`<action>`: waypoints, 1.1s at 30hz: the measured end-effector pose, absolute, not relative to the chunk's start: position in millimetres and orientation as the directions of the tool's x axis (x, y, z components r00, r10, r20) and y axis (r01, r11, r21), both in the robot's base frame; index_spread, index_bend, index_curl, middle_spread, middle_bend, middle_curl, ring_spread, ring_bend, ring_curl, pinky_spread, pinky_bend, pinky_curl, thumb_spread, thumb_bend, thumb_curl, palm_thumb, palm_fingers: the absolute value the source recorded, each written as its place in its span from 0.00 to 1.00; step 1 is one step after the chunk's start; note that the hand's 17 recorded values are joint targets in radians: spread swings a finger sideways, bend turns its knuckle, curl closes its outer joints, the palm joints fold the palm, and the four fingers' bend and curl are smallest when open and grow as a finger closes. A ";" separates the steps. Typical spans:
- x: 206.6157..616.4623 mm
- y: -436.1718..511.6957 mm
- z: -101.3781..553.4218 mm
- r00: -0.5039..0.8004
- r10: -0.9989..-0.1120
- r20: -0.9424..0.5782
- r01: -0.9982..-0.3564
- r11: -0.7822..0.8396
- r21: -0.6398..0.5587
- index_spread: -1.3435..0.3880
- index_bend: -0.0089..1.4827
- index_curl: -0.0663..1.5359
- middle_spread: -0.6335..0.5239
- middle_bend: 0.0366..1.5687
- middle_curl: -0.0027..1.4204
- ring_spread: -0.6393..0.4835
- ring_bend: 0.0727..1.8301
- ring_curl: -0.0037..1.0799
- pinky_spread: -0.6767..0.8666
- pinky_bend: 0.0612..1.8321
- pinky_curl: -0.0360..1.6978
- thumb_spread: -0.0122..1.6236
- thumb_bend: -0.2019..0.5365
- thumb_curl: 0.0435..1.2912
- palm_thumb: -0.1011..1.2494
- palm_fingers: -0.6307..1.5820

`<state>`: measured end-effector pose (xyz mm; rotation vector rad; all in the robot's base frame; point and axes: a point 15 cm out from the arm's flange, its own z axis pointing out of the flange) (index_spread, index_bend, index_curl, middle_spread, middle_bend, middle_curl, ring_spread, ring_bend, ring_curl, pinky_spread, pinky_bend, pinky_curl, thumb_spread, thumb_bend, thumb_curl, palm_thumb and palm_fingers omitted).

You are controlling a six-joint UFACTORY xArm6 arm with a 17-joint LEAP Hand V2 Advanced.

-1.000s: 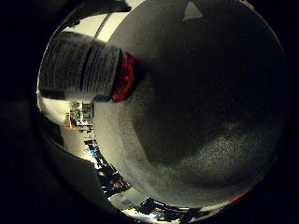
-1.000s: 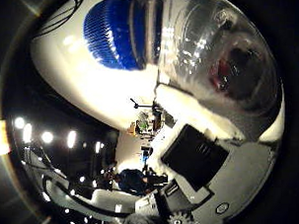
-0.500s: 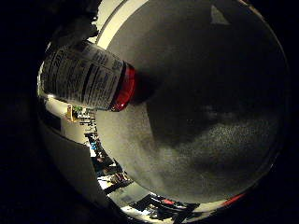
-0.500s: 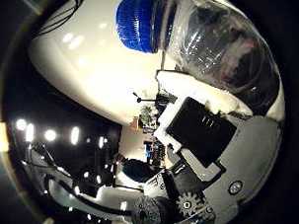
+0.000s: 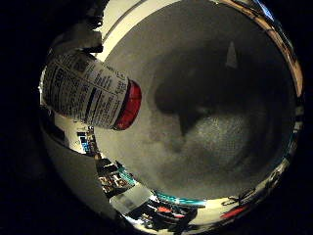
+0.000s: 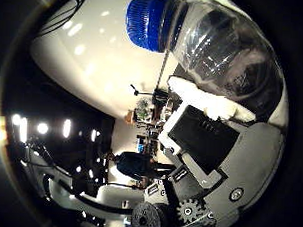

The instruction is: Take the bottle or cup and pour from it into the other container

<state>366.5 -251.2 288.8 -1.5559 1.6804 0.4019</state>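
Note:
A clear plastic bottle (image 6: 222,54) with a blue cap (image 6: 155,21) fills much of the right thumb side palm view, close to the palm. My right hand (image 6: 205,145) shows there as white and black parts lying against the bottle's side, curled round it. The right little finger side palm view shows the bottle's printed label (image 5: 86,88) and its red end (image 5: 128,105) over a grey table top (image 5: 220,137). The bottle lies tilted, away from the table.
A dark shadow (image 5: 186,93) falls on the grey table top, with a small pale mark (image 5: 231,54) beyond it. A pale lit surface (image 6: 88,66) lies behind the cap. Room clutter and lights show far off past the table's edge.
The whole picture has shifted in each view, so the hand has turned with the bottle in it. The bottle stays held; more of the table's far edge shows now.

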 end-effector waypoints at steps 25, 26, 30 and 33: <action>415.8 -32.1 407.3 0.109 -0.935 -0.338 -0.977 -0.038 -0.211 0.66 0.79 0.58 0.43 0.87 0.59 0.34 0.69 0.83 0.31 0.74 0.50 0.26 0.25 0.73 0.87 0.77; 416.8 -22.8 406.8 0.110 -0.939 -0.326 -0.978 -0.044 -0.203 0.66 0.79 0.58 0.43 0.86 0.59 0.34 0.69 0.84 0.31 0.74 0.50 0.26 0.25 0.73 0.87 0.77; 417.7 10.1 401.9 0.130 -0.955 -0.267 -0.983 -0.088 -0.164 0.66 0.79 0.58 0.42 0.87 0.59 0.33 0.69 0.84 0.30 0.73 0.52 0.26 0.25 0.73 0.87 0.77; 419.0 36.8 398.3 0.160 -0.965 -0.208 -0.982 -0.133 -0.136 0.66 0.79 0.58 0.42 0.87 0.59 0.33 0.68 0.85 0.30 0.72 0.53 0.27 0.25 0.74 0.87 0.77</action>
